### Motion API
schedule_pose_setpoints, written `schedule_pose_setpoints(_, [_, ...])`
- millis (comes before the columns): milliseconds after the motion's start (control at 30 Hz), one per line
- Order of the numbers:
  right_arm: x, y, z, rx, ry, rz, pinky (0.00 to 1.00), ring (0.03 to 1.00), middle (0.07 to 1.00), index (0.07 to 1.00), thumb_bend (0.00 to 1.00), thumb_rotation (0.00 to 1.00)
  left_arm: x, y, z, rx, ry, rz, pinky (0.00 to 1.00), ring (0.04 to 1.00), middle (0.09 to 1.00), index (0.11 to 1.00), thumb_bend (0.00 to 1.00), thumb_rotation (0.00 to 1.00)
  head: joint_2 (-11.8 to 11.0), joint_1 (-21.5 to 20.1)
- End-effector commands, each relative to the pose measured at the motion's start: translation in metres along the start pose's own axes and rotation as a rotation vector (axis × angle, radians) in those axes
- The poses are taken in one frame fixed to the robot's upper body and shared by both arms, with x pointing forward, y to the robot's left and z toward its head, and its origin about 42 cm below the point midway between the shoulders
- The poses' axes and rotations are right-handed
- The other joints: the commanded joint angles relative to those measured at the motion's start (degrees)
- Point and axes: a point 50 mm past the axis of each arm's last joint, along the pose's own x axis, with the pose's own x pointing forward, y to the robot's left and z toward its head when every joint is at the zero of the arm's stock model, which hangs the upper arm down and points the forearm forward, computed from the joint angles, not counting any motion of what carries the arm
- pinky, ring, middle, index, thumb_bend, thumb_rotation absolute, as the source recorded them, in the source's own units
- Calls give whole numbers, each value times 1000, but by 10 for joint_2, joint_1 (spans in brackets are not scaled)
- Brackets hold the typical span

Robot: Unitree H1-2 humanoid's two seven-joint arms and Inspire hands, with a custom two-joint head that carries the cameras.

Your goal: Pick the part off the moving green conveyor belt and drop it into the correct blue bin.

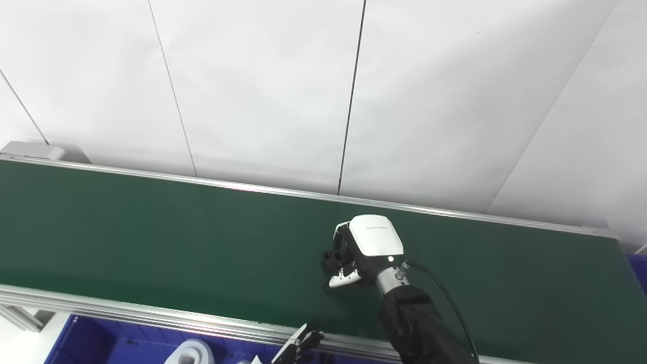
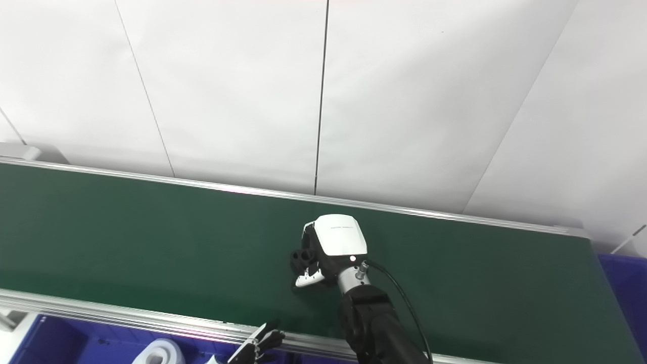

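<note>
A: Right hand (image 1: 366, 247) is out over the green conveyor belt (image 1: 151, 242), roughly mid-belt, white back shell facing up. Arm enters from the bottom edge on the right.

B: What is it holding?

A: Fingers are curled down round a small black part (image 2: 302, 258). The part shows at the hand's left side, dark with what look like round holes. It sits at belt level; whether it is lifted clear of the surface, I cannot tell.

B: So the hand is clamped on it?

A: Closed round it, yes, thumb tip white below the part.

B: Left hand?

A: Only the fingertips of the left hand (image 1: 298, 346) show at the bottom edge, just in front of the belt's near metal rail (image 1: 151, 316). Too little in view to say whether it is spread or closed.

B: Bins?

A: A blue bin (image 1: 96, 338) lies below the near rail at lower left, with a white roll-shaped part (image 1: 192, 353) inside. A second blue bin (image 2: 624, 283) peeks in at the belt's right end. White wall panels (image 1: 263, 86) behind.
</note>
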Motion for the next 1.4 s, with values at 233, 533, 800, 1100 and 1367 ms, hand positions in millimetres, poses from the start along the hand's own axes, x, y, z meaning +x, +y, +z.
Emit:
schedule_pose_setpoints(233, [-23, -55, 36, 101, -186, -306, 105, 156, 240, 487, 502, 138, -1, 4, 15, -39, -57, 24, 893, 928, 919, 955, 940, 766, 17, -18])
schedule_pose_setpoints(533, [-52, -90, 52, 138, -270, -459, 92, 150, 247, 487, 506, 131, -4, 9, 17, -27, -46, 23, 937, 947, 942, 969, 936, 782, 25, -37])
schedule_pose_setpoints(800, [-81, -100, 44, 129, -292, -458, 102, 160, 269, 487, 507, 125, -5, 18, 18, -40, -61, 34, 951, 960, 946, 981, 929, 797, 50, -78])
schedule_pose_setpoints(1100, [-142, -102, 28, 31, -271, -321, 103, 163, 278, 487, 508, 125, -9, 38, 30, -25, -83, 48, 990, 981, 961, 1000, 873, 868, 98, -171])
schedule_pose_setpoints(1367, [-193, -96, 22, 26, -214, -204, 97, 153, 264, 487, 511, 126, -5, 64, 42, -25, -72, 38, 1000, 989, 938, 1000, 915, 861, 135, -252])
